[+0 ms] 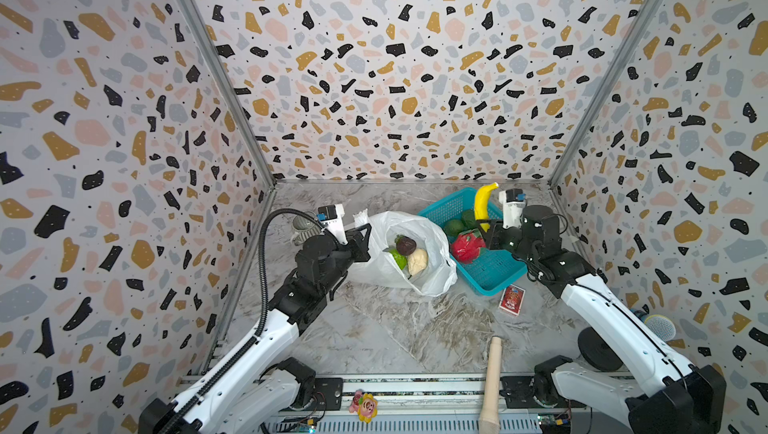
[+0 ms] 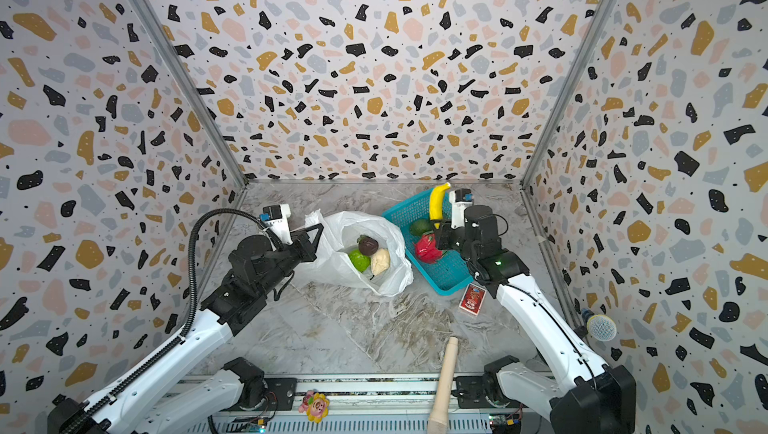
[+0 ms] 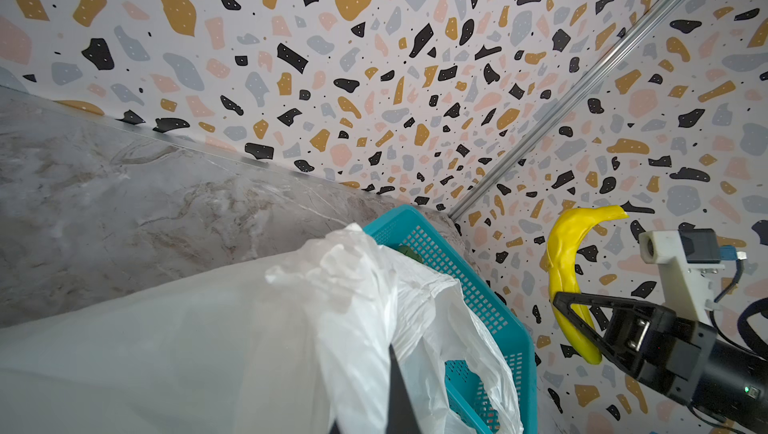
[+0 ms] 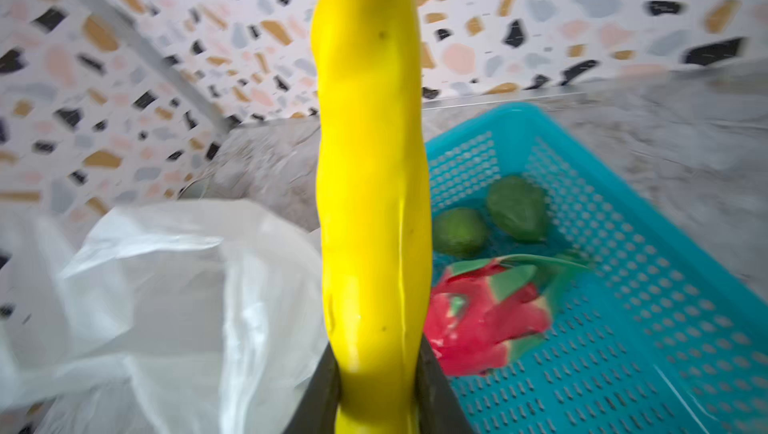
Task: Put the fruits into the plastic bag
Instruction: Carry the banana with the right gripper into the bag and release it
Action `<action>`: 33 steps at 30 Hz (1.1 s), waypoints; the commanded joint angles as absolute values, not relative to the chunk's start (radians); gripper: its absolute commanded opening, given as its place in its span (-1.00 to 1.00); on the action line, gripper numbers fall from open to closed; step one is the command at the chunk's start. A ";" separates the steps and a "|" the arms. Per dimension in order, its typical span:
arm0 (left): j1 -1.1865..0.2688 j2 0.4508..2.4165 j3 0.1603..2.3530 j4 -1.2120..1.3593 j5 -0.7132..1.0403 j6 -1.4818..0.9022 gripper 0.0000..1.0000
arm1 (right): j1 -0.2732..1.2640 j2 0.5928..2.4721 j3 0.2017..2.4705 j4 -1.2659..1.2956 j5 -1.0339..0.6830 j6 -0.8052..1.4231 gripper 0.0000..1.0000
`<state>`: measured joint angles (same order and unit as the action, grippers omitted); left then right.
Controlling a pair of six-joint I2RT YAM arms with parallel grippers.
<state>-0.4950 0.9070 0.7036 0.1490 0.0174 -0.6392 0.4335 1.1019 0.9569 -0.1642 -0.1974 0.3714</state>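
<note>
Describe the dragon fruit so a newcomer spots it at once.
Find the teal basket at the back right, beside the white bag. The dragon fruit lies inside, near the bag side. It's the only red one, with green-tipped scales; the green fruits behind it are plain.

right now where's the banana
In both top views the banana is at the right rear, held upright in the fingers of the right gripper above the teal basket.

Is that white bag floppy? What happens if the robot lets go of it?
Probably very floppy: the plastic bag is thin and crinkled, sagging around the fruits inside. Its mouth seems held up only by the left gripper pinching the rim; released, it would likely slump. It looks light, so a push might crumple or slide it.
</note>
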 commanded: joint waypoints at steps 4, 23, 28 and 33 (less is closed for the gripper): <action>-0.500 0.904 0.727 0.175 0.023 -0.630 -1.00 | 0.694 1.156 1.028 -0.180 -0.361 0.186 -0.55; -0.500 0.827 0.708 0.208 0.110 -0.569 -1.00 | 0.821 1.652 1.268 -0.246 -0.214 0.196 -0.55; -0.500 0.834 0.704 0.225 0.109 -0.587 -1.00 | 0.855 1.821 1.437 -0.263 -0.228 0.200 -0.52; -0.500 0.834 0.695 0.238 0.104 -0.606 -1.00 | 0.862 1.894 1.538 -0.268 -0.263 0.199 0.14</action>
<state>-0.4950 0.8379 0.7036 0.1684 0.0959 -0.5938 0.8600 1.9121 1.4910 -0.2390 -0.2432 0.2100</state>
